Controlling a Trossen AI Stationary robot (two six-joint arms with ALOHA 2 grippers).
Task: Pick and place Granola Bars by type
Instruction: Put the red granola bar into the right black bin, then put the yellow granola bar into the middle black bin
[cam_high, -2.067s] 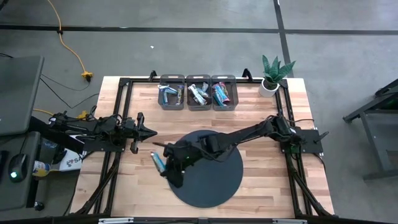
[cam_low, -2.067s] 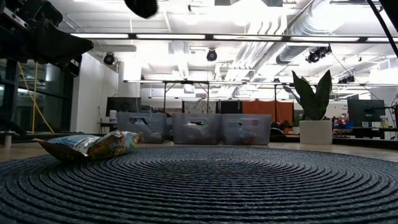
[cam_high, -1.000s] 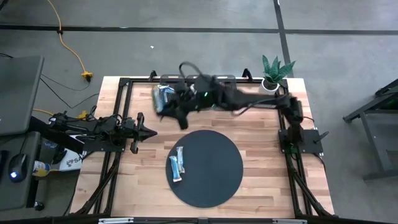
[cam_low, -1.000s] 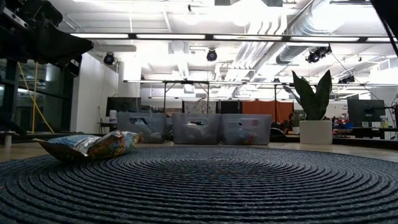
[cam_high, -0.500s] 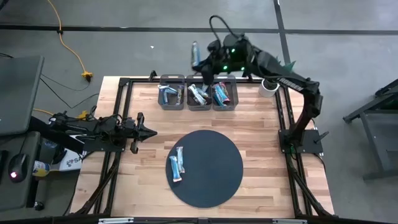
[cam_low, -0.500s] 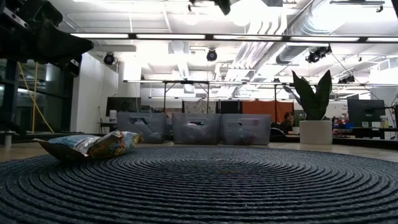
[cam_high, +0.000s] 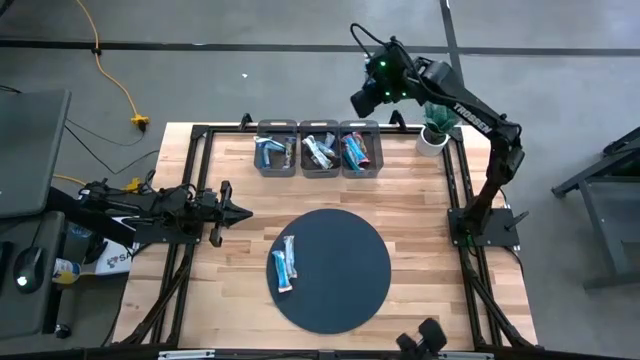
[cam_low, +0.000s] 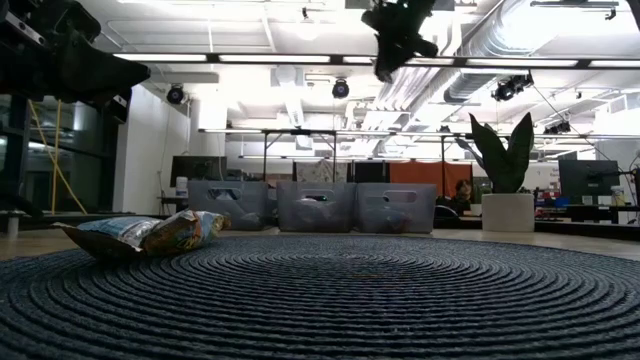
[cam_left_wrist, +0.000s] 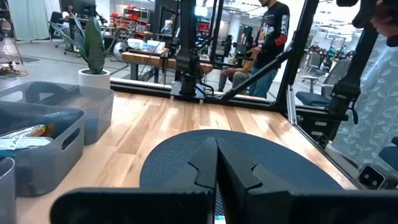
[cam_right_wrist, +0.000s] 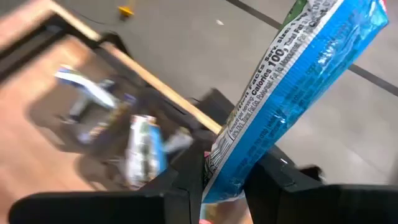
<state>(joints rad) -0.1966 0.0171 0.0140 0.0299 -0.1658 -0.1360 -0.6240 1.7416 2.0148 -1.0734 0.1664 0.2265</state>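
High above the back edge of the table, just beyond the three bins, carrying a light-blue bar in the right gripper. Clamped firmly on the wrapper's lower end, jaws drawn in close with only the thin foil between them, and the rest of the bar sticking out free past the fingertips. Well clear of every bin and of the tabletop, touching nothing else.

Judging progress: well along, not finished. Already loaded with wrapped bars in all three bins, bluish on the left, pale and mixed in the middle, reddish on the right, though hard to tell exact counts from overhead. Left to sort on the dark round mat: two bars lying side by side near its left rim, both light blue with white, touching or nearly so. Plus the one in the air, not yet dropped into any compartment.

Over at the table's left side, parked low and pointing toward the mat: left gripper, jaws pressed together on nothing.

Next call, probably: down over the matching bin, then release.
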